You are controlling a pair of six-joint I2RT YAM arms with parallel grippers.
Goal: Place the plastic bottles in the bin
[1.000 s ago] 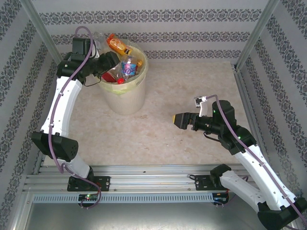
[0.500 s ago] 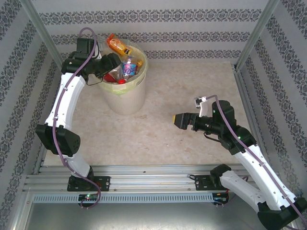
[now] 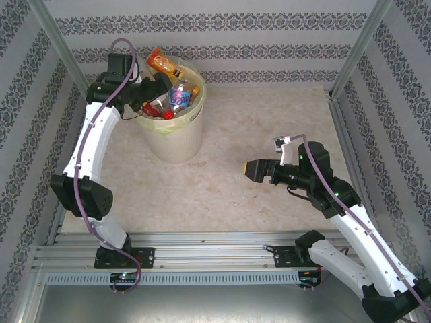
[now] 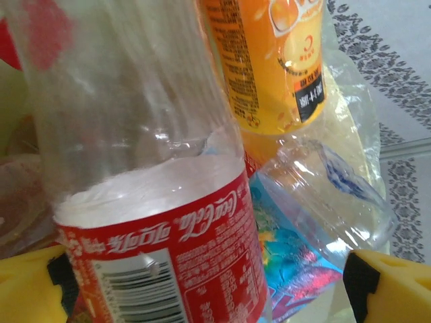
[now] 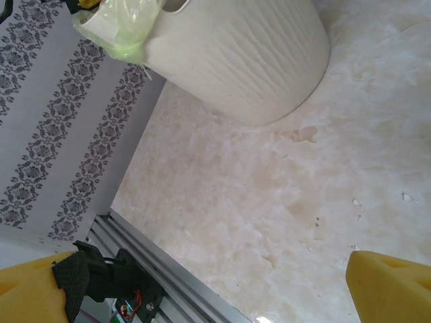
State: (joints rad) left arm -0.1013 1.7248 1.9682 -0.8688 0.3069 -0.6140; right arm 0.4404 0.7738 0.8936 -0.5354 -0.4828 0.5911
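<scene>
1. From above, the left arm is rising from its base and bending at the elbow. Its left claw (image 3: 155, 86) is hanging over the left rim of the bin (image 3: 176, 138), which is standing at the back of the desk (image 3: 269, 121).
2. In that same view the plastic bottles (image 3: 176, 95) are lying heaped inside the bin, and an orange bottle (image 3: 163, 62) is poking up over the far rim. The right arm is reaching across the desk. Its right claw (image 3: 252, 168) is pointing left, well apart from the bin.
3. The left wrist camera is looking slantwise down into the heap. Its yellow fingers (image 4: 27, 286) are standing spread at the two bottom corners. A clear bottle with a red label (image 4: 161, 256) is sitting between them, close against the left finger and apart from the right one. Behind it an orange bottle is leaning beside a crushed clear one (image 4: 323, 188), and a blue label (image 4: 289, 262) is showing underneath.
4. The right wrist camera is showing the bin's ribbed cream wall and the pale bag (image 5: 121, 33) folding over its rim. Its yellow fingers (image 5: 390, 282) are spread wide, with nothing but bare desk between them.
</scene>
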